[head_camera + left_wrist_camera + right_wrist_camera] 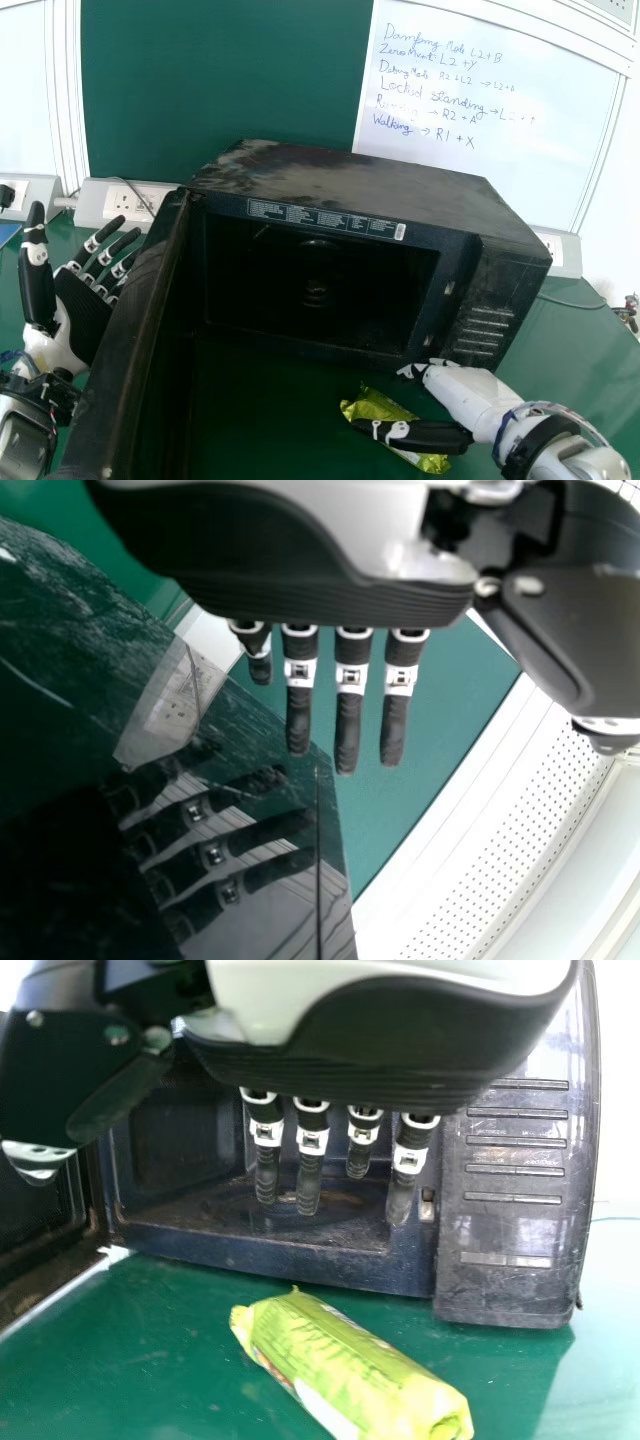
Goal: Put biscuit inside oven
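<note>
The oven mouth (pixel 300 285) gapes; door (pixel 125 350) walls its left.

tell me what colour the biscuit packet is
The biscuit packet is yellow-green; it shows best in the right wrist view.

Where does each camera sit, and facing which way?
Head view: on the head, facing forward and down at the microwave oven; left hand, right hand show.
Left wrist view: left wrist, past that hand to the oven door.
Right wrist view: right wrist, past that hand to the biscuit packet.
Head and right wrist share oven and packet.
</note>
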Robot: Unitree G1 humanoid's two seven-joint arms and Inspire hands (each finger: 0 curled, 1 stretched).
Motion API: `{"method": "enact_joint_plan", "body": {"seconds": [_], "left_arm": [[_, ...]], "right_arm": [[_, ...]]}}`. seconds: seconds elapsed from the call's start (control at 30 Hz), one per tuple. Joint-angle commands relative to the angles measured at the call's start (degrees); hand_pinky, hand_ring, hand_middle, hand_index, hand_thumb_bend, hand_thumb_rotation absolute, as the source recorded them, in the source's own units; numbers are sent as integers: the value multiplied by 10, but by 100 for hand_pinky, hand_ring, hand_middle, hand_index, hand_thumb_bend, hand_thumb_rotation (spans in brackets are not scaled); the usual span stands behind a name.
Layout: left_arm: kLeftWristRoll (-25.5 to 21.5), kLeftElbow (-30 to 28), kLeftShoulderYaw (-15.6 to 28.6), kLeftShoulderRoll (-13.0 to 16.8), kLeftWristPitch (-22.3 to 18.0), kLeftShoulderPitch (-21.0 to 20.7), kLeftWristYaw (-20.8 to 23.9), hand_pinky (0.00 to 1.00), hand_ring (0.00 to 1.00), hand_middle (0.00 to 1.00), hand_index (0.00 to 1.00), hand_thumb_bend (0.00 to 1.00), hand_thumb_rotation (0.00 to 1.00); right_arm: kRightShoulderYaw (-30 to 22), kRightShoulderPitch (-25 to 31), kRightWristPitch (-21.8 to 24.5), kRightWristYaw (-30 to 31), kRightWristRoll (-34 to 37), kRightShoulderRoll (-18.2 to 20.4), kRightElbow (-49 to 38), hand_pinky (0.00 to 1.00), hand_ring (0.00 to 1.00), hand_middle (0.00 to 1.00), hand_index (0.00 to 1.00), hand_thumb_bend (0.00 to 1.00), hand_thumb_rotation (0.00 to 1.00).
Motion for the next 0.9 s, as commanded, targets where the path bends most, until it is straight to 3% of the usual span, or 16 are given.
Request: {"method": "enact_joint_plan", "body": {"seconds": [0.0, 0.5, 0.87], "left_arm": [[-9, 2, 6, 5, -3, -1, -4, 85, 78, 74, 74, 35, 29], [-10, 2, 5, 11, -4, -1, -7, 86, 79, 75, 76, 35, 30], [-15, 3, 6, 9, -4, -2, -4, 87, 79, 75, 76, 35, 28]], "right_arm": [[5, -5, -11, 5, -9, -6, 7, 75, 86, 86, 87, 98, 24], [45, -17, -54, 59, -127, 3, 30, 74, 85, 86, 85, 100, 26], [50, -21, -107, 97, -181, 37, 40, 73, 83, 85, 83, 100, 26]]}}
